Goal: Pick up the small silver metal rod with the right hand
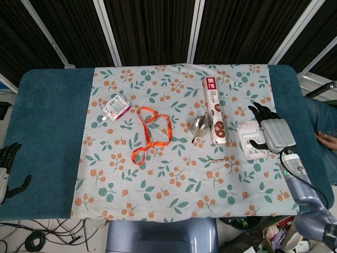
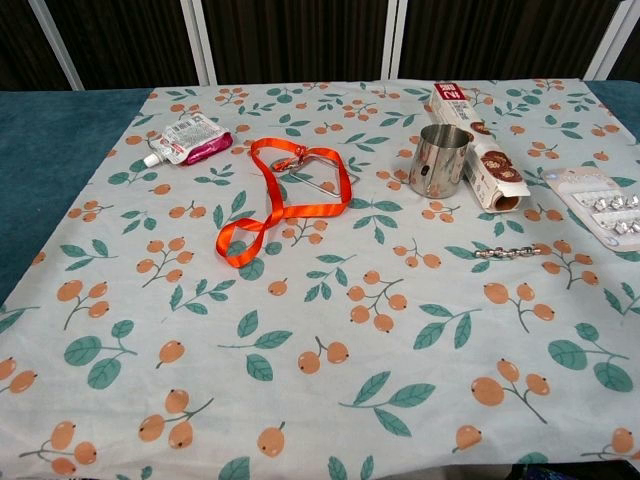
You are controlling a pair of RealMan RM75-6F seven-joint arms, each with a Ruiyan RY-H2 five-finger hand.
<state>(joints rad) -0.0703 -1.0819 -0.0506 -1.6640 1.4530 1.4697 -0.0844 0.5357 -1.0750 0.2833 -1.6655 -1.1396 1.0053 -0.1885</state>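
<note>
The small silver metal rod is a short, shiny, knobbly stick lying flat on the floral cloth just in front of the steel cup, while the right hand hovers empty, fingers apart, over a blister pack.

Dark slatted wall panels with white struts stand behind the teal table.

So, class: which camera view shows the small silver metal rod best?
The chest view: the small silver metal rod lies close and unobstructed, its ridged surface visible. In the head view the rod is only a tiny sliver.
</note>
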